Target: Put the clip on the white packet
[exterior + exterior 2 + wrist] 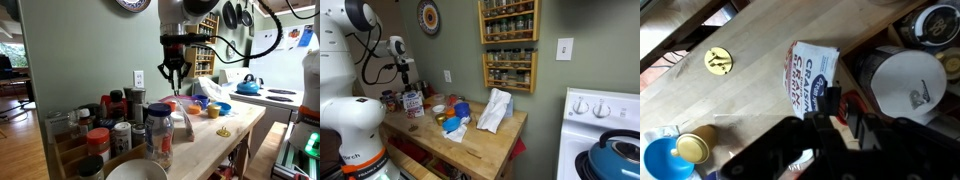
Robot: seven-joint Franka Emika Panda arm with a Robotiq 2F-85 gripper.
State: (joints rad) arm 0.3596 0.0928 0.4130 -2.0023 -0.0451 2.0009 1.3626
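The white packet (pixel 812 72) with red and blue print stands on the wooden counter. It also shows in both exterior views (pixel 182 120) (pixel 495 110). My gripper (pixel 836 102) hangs above the counter beside the packet's edge. It is shut on a small black and red clip (pixel 834 98) held between the fingertips. In an exterior view the gripper (pixel 175 73) is well above the counter and close to the top of the packet. In the exterior view from the far end it (pixel 408 72) hangs over the packet.
A yellow clip-like item (pixel 718 61) lies on the counter (pixel 750 100). Blue bowls (pixel 225 108) and a yellow cup (pixel 690 148) stand nearby. Jars (pixel 158 130) and a white bowl (pixel 135 170) crowd one end. A stove with a blue kettle (pixel 615 155) stands beside the counter, and a spice rack (pixel 508 40) hangs on the wall.
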